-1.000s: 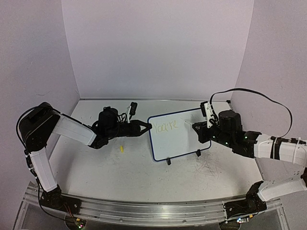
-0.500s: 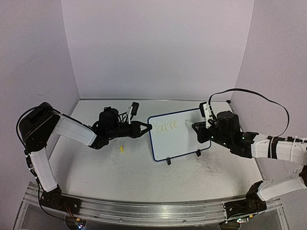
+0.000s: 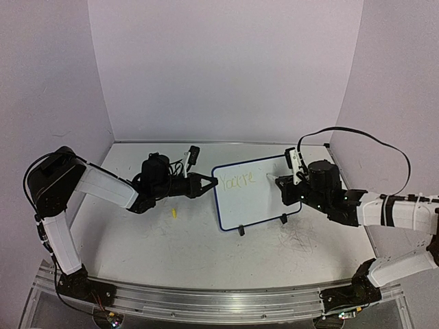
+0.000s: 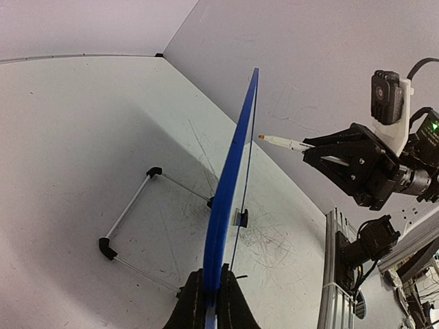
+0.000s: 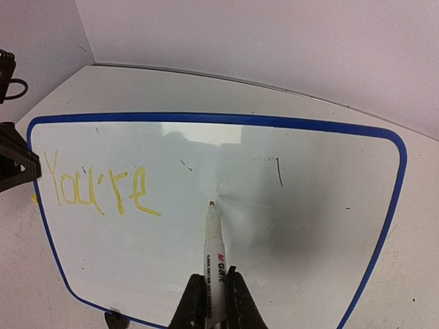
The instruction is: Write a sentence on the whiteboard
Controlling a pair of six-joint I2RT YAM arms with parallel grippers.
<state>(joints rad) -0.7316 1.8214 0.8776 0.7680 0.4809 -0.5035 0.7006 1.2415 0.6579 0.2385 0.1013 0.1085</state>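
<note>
The whiteboard stands tilted on its two black feet mid-table; it fills the right wrist view and shows edge-on in the left wrist view. One yellow word, "You're", sits at its upper left. My left gripper is shut on the board's left rim. My right gripper is shut on a white marker. The marker's tip points at the board right of the word; contact cannot be told. The marker also shows in the left wrist view.
A small yellow marker cap lies on the table left of the board. A wire stand props the board from behind. Purple walls close the back and both sides. The table shows old scribble marks.
My right gripper has moved left with the marker, bringing its tip nearer the board's middle. The left gripper and the board have stayed put.
</note>
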